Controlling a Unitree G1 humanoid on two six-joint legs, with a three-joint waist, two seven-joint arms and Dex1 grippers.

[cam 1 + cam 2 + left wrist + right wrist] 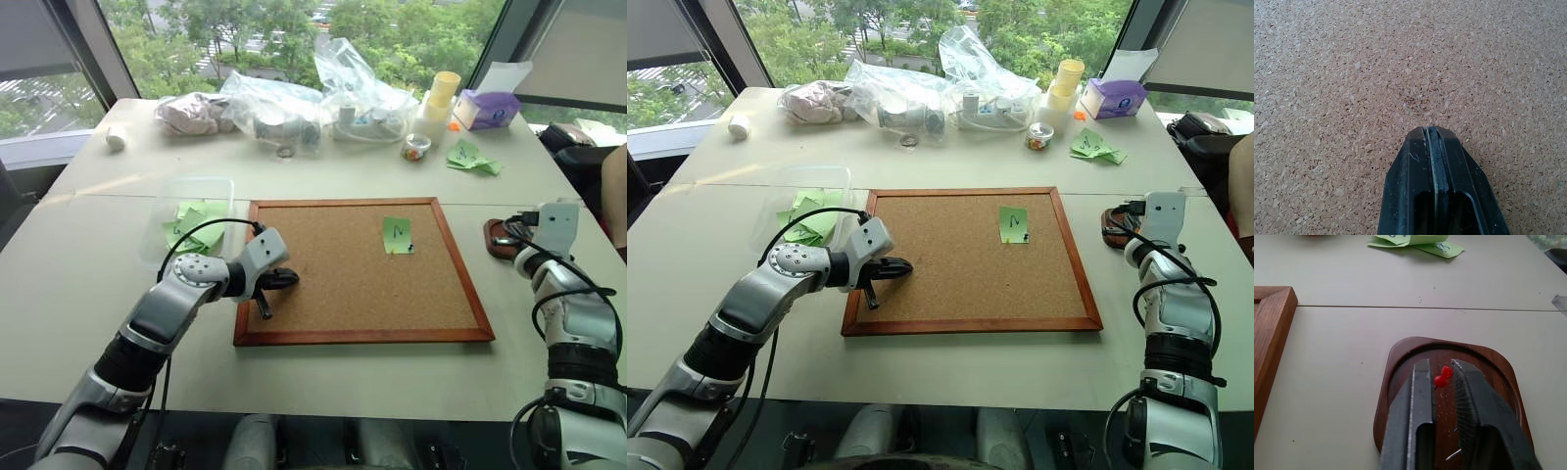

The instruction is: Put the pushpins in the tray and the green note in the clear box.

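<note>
right gripper (1442,374): hovered over the tray (1400,355), fingers parted a little, gripping nothing; two red pushpins (1442,377) lay between the tips on the tray floor
left gripper (898,266): clenched empty, over the corkboard (333,284) near its left edge
green note (397,235): on the corkboard, seemingly with a dark pin at its lower corner
clear box (217,186): left of the board, green notes inside
left: that note, any pin in it
</note>
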